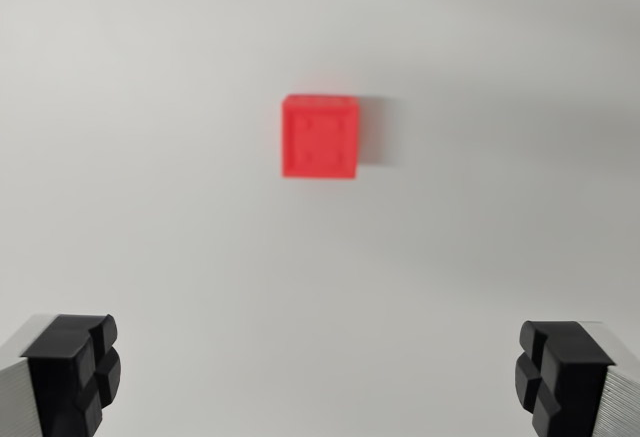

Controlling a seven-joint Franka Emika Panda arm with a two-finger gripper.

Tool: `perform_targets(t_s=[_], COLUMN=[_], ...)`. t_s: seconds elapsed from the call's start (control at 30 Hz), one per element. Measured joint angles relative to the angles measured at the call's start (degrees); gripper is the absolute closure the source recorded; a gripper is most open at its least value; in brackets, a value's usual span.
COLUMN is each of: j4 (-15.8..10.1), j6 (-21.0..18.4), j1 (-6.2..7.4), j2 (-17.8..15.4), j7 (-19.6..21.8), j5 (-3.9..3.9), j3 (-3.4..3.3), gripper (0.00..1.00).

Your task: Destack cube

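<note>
Red cube (320,136) sits well ahead of gripper (320,377), centred between the fingers (75,372). Fingers wide apart, gripping nothing.

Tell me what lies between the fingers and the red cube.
Nothing: in the wrist view only bare white surface separates the open gripper from the red cube.

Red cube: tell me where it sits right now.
In the wrist view the red cube sits just above centre on the plain white surface, with nothing beside it, well ahead of the open gripper whose fingers frame the bottom corners.
</note>
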Motion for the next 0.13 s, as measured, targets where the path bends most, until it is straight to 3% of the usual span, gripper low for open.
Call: perform_targets(t_s=[0.13], j4=[0.0], j6=[0.0], j1=[0.0], j2=[0.0], j7=[0.0], j5=[0.0], j3=[0.0], gripper=[0.0])
